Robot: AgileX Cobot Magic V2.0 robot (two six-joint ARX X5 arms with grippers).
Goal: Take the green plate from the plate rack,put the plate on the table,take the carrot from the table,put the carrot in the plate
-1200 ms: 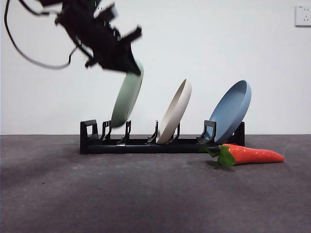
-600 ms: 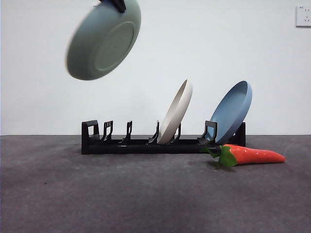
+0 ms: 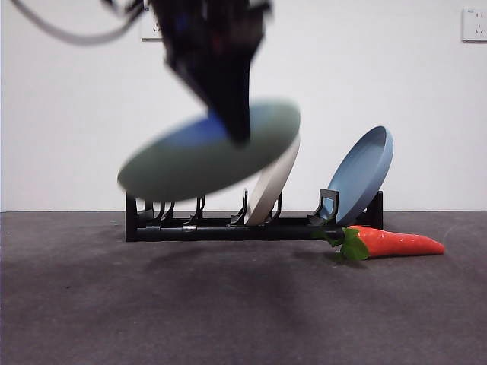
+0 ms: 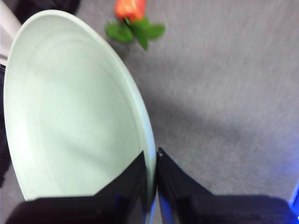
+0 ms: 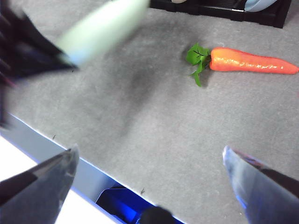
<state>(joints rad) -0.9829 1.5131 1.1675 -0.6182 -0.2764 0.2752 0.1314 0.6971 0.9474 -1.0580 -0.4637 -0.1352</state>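
My left gripper (image 4: 150, 161) is shut on the rim of the green plate (image 4: 70, 112). In the front view the gripper (image 3: 236, 129) holds the plate (image 3: 198, 156) tilted and blurred in the air in front of the plate rack (image 3: 228, 226), above the table (image 3: 152, 304). The carrot (image 3: 396, 243) lies on the table at the rack's right end, leaves towards the rack; it also shows in the right wrist view (image 5: 252, 61) and partly in the left wrist view (image 4: 131, 9). My right gripper (image 5: 149, 163) is open and empty above the table's near edge.
A cream plate (image 3: 278, 179) and a blue plate (image 3: 361, 175) lean in the rack's middle and right slots. The rack's left slots are empty. A white wall stands behind, with a socket (image 3: 473, 24) at the upper right.
The left gripper lifted the green plate out of the rack's left slot, raised it high, then swung it down and to the right, now lower and flatter in front of the rack.
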